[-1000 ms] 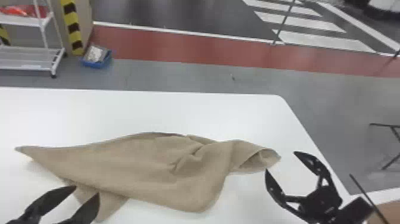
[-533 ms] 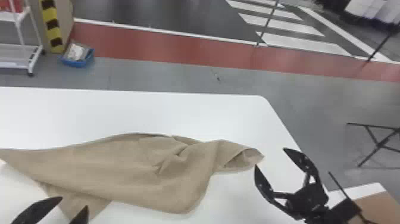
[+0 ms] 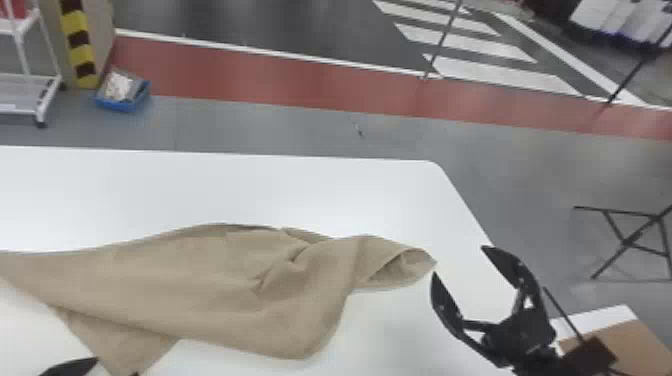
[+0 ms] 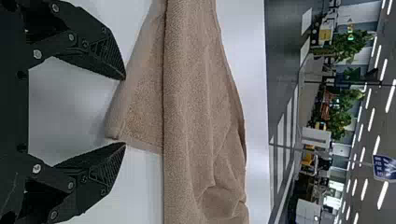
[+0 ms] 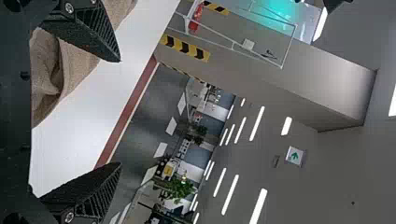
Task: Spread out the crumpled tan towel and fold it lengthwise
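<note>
- Tan towel (image 3: pixel 225 290) is lying rumpled on the bench (image 3: pixel 300 185).
- Left hand (image 4: pixel 123 111) is gaping by a loose corner (image 4: pixel 114 130); overreaching could be bunching layers.
- Right hand (image 3: pixel 463 261) is gaping beside the curled end (image 3: pixel 412 267); a shallow pinch could be letting it slip.

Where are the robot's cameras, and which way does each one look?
Head view: on the head, looking forward and down at the white table and towel; the right gripper and part of the left gripper show.
Left wrist view: on the left wrist, looking past its own open fingers across the towel.
Right wrist view: on the right wrist, looking past its own open fingers over the table.
Both wrist views share the towel and ceiling lights.
</note>
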### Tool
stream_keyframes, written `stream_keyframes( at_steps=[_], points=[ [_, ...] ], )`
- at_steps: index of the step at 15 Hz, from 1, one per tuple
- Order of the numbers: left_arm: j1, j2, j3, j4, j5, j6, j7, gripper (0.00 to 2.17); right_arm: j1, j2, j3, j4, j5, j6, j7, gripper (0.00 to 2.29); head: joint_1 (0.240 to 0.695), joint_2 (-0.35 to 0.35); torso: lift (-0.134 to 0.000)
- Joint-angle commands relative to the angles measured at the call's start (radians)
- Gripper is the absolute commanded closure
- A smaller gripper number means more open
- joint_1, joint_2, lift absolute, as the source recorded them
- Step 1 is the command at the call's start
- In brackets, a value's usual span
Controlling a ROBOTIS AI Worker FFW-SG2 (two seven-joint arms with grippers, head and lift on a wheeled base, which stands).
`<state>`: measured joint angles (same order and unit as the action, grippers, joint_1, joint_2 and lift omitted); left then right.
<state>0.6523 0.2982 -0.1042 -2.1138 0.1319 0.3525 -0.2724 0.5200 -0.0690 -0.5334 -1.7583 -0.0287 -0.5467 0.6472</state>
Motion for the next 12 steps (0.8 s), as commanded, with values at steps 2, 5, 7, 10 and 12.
stream_keyframes(
  at_steps=[2, 5, 7, 10, 12],
  points=[
    [0.000, -0.001, -0.002, -0.002, 0.002, -0.003, 0.001, 0.61, -0.002, 0.000, 0.000, 0.003, 0.000, 0.000, 0.000, 0.09, 0.695, -0.350, -0.124],
    [0.000, -0.002, -0.011, -0.002, 0.002, -0.013, 0.009, 0.61, 0.000, 0.000, -0.002, 0.007, 0.000, 0.000, 0.000, 0.09, 0.695, -0.350, -0.124],
    [-0.003, -0.001, -0.018, 0.000, -0.003, -0.013, 0.015, 0.69, 0.000, 0.000, -0.002, 0.008, 0.000, 0.000, 0.000, 0.09, 0.695, -0.350, -0.124],
    [0.000, 0.001, -0.023, -0.005, 0.002, -0.022, 0.059, 1.65, 0.000, 0.000, -0.003, 0.008, -0.002, -0.012, 0.000, 0.09, 0.695, -0.350, -0.124],
    [0.010, 0.001, -0.020, -0.015, 0.008, -0.059, 0.076, 1.71, 0.002, 0.000, -0.003, 0.008, -0.004, -0.018, 0.000, 0.09, 0.695, -0.350, -0.124]
  ],
)
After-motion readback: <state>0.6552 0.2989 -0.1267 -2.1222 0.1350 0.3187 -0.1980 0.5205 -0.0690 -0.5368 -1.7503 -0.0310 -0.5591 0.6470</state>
